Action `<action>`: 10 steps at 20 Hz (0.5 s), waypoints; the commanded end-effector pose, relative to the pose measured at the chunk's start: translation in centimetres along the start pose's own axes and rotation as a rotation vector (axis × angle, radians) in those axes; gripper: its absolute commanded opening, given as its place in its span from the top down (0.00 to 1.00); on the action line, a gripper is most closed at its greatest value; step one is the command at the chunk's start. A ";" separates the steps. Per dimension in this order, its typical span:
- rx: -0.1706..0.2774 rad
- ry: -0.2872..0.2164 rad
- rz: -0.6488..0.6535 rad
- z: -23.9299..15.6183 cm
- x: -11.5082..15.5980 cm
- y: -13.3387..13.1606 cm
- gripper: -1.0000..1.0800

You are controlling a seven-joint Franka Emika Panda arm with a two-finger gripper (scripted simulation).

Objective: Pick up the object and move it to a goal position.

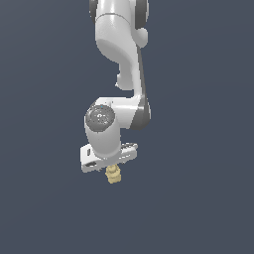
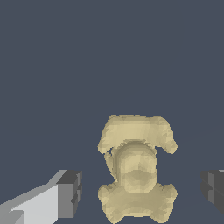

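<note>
The white arm (image 1: 121, 59) reaches down with its gripper (image 1: 113, 166) right above the object (image 1: 113, 174), a small tan-yellow knobbly figurine. In the exterior view the object pokes out just below the gripper's white body, and most of the fingers are hidden behind that body.

In the wrist view the object (image 2: 136, 168) lies between the two dark finger pads (image 2: 70, 192), with a clear gap of bare grey ground (image 2: 65, 65) on each side of it. The gripper stands wide open and has hold of nothing; neither pad touches the object. The object shows a broad lobed part at each end and a rounded hump in the middle. Whether it rests on the ground cannot be told for sure.
</note>
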State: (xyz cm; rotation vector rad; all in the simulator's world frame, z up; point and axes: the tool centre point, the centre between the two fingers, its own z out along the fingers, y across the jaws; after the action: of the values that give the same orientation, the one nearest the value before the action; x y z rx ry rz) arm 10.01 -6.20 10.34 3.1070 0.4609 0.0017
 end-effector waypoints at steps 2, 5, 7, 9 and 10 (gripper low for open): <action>0.001 -0.001 -0.001 1.8 -0.1 0.0 0.04; 0.001 -0.001 -0.001 3.4 -0.1 0.0 0.04; 0.001 -0.001 -0.002 4.0 -0.1 0.0 0.04; 0.001 -0.001 -0.002 4.3 -0.1 0.0 0.04; 0.001 -0.001 -0.002 4.3 -0.1 0.0 0.04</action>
State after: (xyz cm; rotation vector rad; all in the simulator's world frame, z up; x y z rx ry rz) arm 9.87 -6.21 6.11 3.1076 0.4640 -0.0033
